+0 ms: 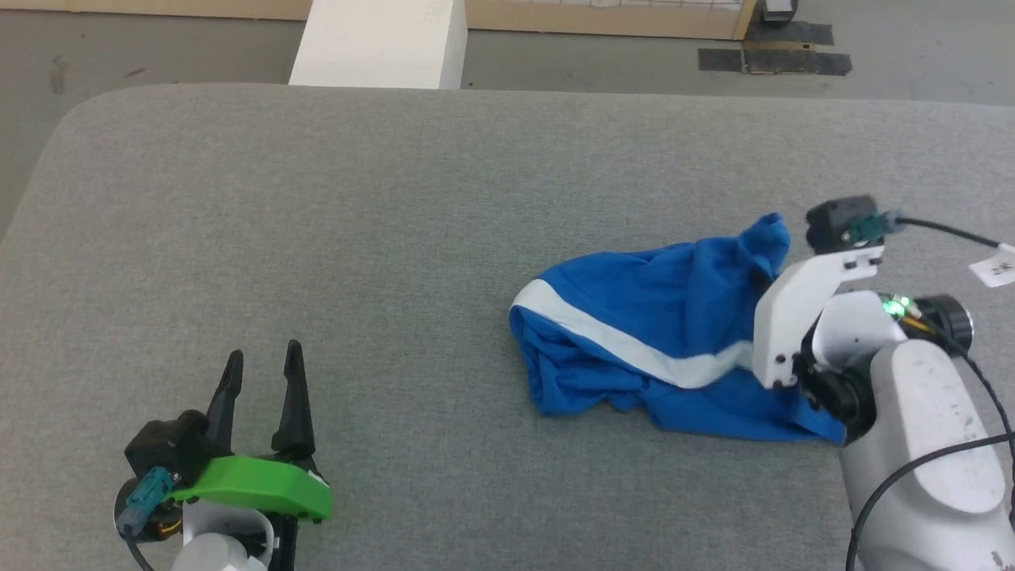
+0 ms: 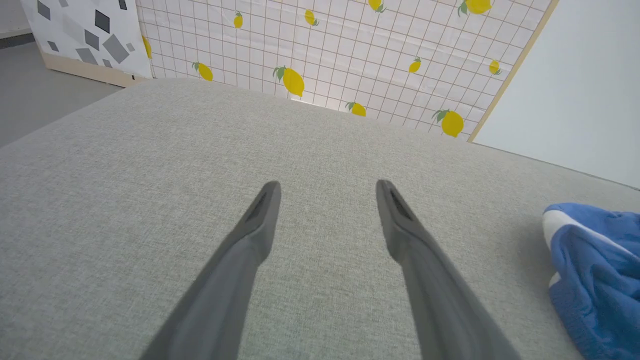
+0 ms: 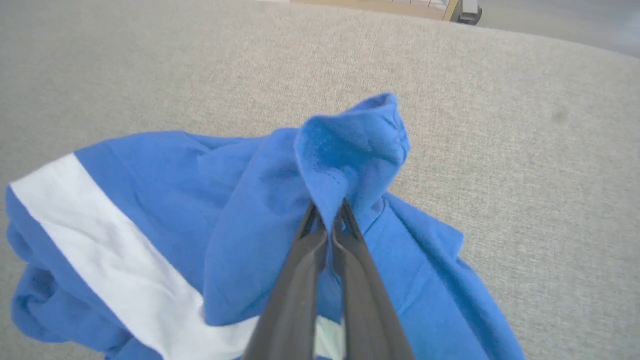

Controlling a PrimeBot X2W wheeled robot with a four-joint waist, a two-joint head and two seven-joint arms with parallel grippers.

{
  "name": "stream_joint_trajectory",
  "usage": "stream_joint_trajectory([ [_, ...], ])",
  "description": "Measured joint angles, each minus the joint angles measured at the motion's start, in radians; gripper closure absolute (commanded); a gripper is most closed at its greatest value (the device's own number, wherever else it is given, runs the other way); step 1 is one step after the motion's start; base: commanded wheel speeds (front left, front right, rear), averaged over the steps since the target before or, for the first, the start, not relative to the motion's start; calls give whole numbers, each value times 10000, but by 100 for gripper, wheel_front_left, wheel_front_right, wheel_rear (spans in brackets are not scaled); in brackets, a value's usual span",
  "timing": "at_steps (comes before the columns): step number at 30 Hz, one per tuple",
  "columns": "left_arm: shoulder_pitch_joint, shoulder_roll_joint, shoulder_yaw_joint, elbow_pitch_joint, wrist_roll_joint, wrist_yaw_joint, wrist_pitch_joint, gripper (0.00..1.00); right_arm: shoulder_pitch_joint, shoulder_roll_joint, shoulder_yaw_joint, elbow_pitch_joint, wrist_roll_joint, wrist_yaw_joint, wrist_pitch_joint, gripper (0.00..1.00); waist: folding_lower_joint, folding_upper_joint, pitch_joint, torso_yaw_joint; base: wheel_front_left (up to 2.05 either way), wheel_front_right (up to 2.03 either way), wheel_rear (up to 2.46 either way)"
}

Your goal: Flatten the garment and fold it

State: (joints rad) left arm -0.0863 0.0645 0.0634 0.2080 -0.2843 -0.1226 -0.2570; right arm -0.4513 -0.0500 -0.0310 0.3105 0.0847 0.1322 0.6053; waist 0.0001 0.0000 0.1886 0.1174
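The garment (image 1: 650, 341) is a bright blue crumpled heap with a white stripe, lying on the right half of the grey padded table (image 1: 357, 238). My right gripper (image 3: 327, 212) is shut on a raised fold of the garment (image 3: 345, 150), pinching the blue cloth between its fingertips. In the head view the right wrist covers the garment's right end, and the fingers are hidden there. My left gripper (image 1: 263, 358) stands open over bare table at the lower left, far from the cloth. In the left wrist view the left gripper (image 2: 327, 187) is open and the garment (image 2: 595, 265) lies at the right edge.
The table's far edge (image 1: 507, 89) runs across the top, with a white block (image 1: 381, 40) and floor behind it. A lemon-print panel (image 2: 350, 50) stands beyond the table in the left wrist view. A black cable (image 1: 944, 230) trails from the right wrist.
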Motion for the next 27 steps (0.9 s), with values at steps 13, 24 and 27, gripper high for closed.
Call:
stream_joint_trajectory([
  [13, 49, -15, -42, -4, 15, -8, 0, 0, 3554, 0, -1595, -5664, 2259, 0, 1383, 100, 0, 0, -471, -290, 0, 0, 0],
  [24, 146, -54, -178, 52, 33, -10, 0, 0, 7774, -6, -3530, -5703, 3246, -2, 4029, 28, -1, 0, -706, -537, 0, 0, 0],
  [27, 147, -56, -192, 75, 48, -10, 0, 0, 6986, 8, -3480, -5804, 3496, 0, 2807, 0, -1, 0, -761, -569, 0, 0, 0],
])
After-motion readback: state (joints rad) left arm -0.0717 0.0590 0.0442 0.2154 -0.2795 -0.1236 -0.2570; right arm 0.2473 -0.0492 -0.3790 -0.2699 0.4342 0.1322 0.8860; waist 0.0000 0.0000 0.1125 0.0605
